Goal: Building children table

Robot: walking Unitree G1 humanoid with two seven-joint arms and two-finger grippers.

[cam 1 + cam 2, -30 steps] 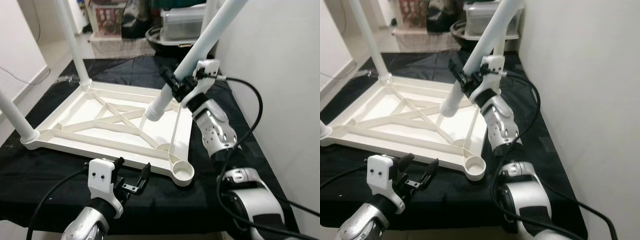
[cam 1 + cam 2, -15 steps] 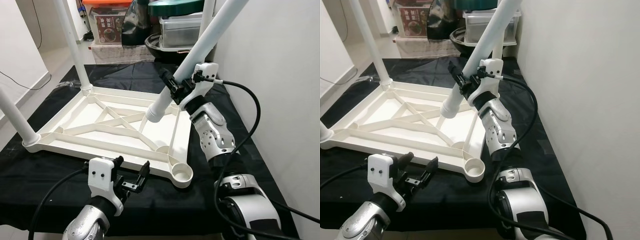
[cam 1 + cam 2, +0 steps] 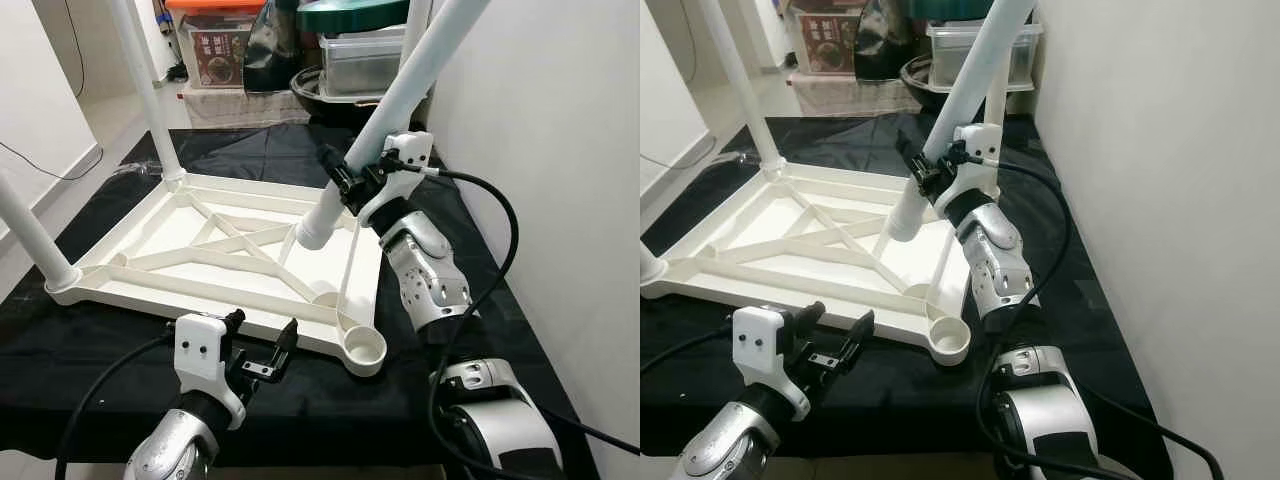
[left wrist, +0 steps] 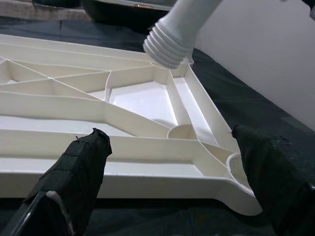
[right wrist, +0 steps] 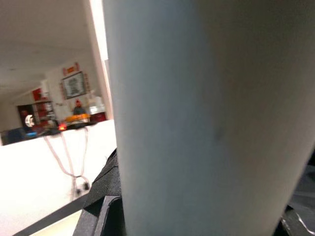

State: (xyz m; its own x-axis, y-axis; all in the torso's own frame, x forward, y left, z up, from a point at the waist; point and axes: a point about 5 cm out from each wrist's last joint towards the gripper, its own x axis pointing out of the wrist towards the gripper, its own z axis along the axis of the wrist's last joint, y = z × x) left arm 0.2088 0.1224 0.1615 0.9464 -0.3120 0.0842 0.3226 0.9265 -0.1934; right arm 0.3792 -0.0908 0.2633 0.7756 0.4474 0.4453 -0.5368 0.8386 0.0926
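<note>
The right claw (image 3: pixel 345 183) is clenched around the loose white leg (image 3: pixel 400 100), which slants up and away from the upturned table top (image 3: pixel 215 255); over the last second the leg's ribbed threaded end (image 4: pixel 167 46) has shifted slightly toward the right rail of the frame, and it hangs above the inside of the frame, touching nothing; it is still well short of the empty round socket (image 3: pixel 364 347) at the near right corner.

The table top lies underside up on the black-covered worktop (image 3: pixel 430 390), and it has not moved; two legs already stand in the left-hand corners, the far one (image 3: pixel 145 90) and the near one (image 3: pixel 30 235).

The left claw (image 3: pixel 262 352) hovers low in front of the near edge of the table top, its fingers (image 4: pixel 81 162) spread and gripping nothing; it has barely stirred.

My reading is that the leg is being carried toward its socket; the end must come nearer and lower, and the leg must be brought closer to upright, before it can be screwed in.
</note>
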